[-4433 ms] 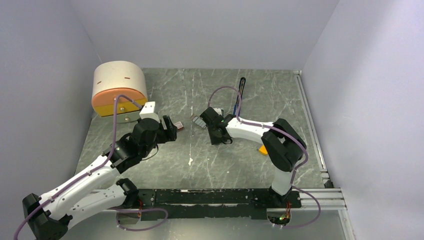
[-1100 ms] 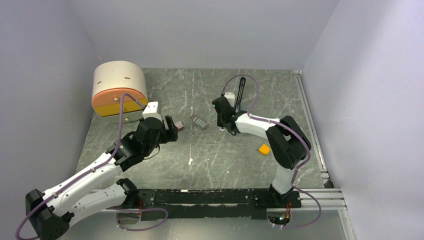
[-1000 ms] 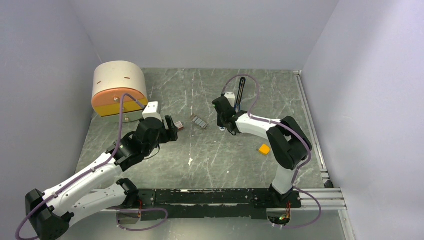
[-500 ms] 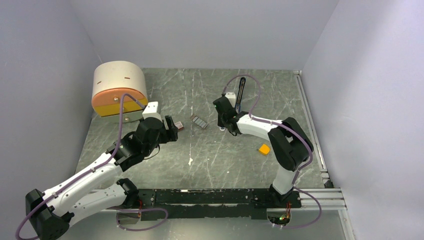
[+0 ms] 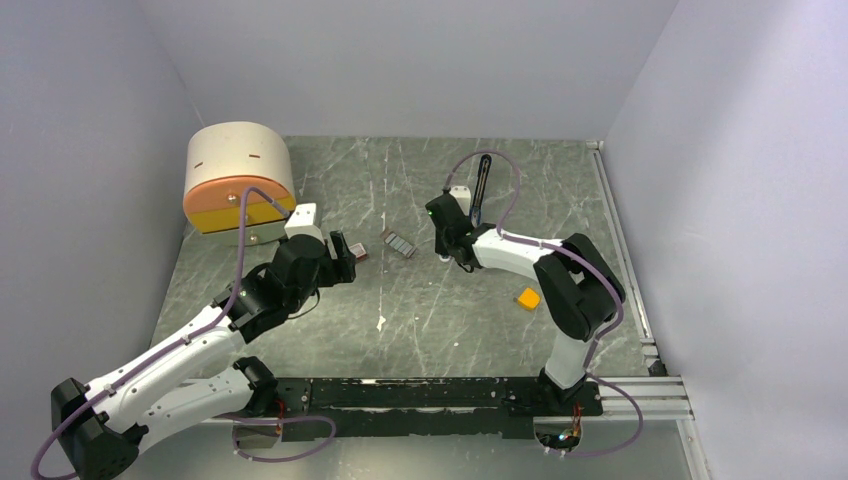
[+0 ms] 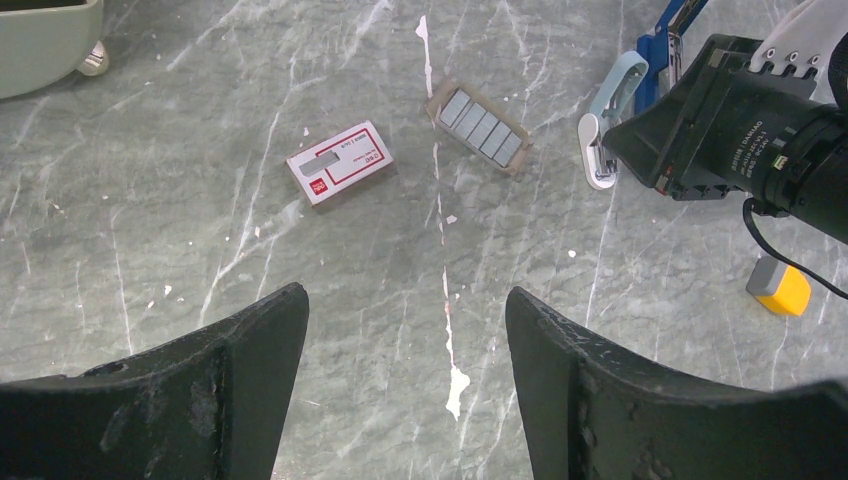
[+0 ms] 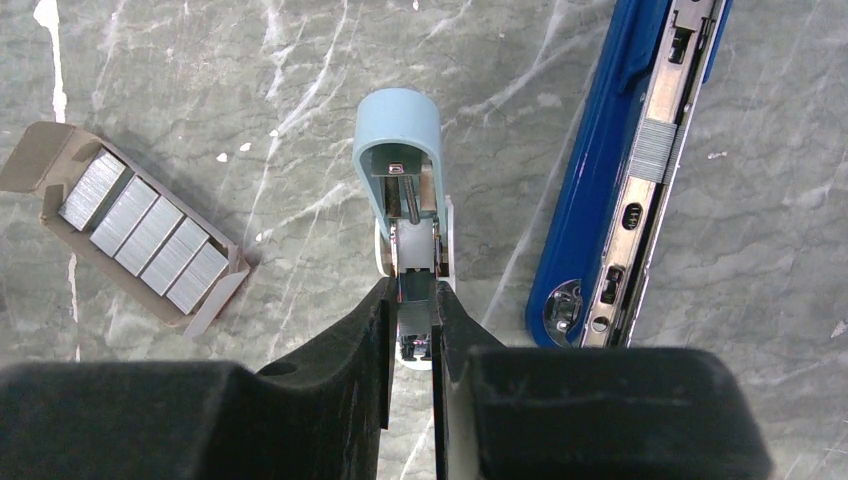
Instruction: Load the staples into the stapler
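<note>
The right gripper point(image 7: 412, 300) holds a short strip of staples in the open channel of a pale-blue stapler point(image 7: 398, 125), a rounded plastic hood over a white base. Whether this stapler rests on the table cannot be told. Just right of it lies another stapler point(image 7: 600, 200), long, slim and glossy blue, laid open so that its bright metal channel shows, with a ribbed silvery patch partway along.

More staples point(image 7: 140, 240), five grey ribbed strips side by side, sit in an open brown cardboard tray point(image 7: 35, 160) left of the pale-blue stapler, apart from the other one.

The left gripper point(image 6: 405, 300) hangs over the grey veined table point(image 6: 200, 230), its black fingers spread wide and holding nothing. A flat red-and-white box point(image 6: 340, 162) lies near the tray without touching it. An orange block point(image 6: 780, 288) sits well apart.
</note>
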Available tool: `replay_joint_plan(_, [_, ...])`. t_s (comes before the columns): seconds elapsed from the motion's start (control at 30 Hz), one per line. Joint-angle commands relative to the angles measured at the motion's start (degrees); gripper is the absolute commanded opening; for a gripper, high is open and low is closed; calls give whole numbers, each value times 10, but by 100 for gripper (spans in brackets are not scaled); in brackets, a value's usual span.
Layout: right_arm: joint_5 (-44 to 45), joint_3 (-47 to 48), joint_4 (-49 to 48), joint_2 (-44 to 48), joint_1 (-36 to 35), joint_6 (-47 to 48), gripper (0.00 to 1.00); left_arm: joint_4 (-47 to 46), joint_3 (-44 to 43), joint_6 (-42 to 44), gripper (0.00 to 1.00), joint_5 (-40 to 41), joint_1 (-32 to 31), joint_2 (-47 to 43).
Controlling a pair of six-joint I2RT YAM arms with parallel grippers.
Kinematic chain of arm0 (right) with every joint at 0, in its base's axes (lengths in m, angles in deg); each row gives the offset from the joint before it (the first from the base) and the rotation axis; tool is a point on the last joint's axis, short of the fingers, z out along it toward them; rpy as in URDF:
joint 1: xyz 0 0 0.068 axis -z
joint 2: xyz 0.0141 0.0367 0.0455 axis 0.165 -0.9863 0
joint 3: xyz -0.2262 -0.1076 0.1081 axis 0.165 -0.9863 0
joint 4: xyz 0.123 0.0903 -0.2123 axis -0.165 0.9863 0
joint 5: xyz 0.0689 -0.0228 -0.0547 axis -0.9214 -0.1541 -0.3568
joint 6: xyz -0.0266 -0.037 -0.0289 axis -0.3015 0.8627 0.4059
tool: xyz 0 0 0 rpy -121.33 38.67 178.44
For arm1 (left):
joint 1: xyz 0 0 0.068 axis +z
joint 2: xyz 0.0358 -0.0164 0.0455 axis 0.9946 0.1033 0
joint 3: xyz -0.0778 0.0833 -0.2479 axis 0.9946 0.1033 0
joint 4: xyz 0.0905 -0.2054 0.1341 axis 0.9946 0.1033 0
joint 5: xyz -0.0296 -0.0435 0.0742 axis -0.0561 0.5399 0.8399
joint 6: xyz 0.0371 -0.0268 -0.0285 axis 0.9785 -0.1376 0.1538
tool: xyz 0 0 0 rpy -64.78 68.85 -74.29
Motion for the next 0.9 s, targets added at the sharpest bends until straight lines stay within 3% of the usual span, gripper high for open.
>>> replay_joint_plan(0.0, [9, 1, -13, -10, 3, 2, 19, -8, 2, -4, 77, 5, -2, -6])
replay_joint_plan(0.87, [-4, -3, -13, -4, 3, -5, 23, -10, 1, -2, 77, 5, -2, -2])
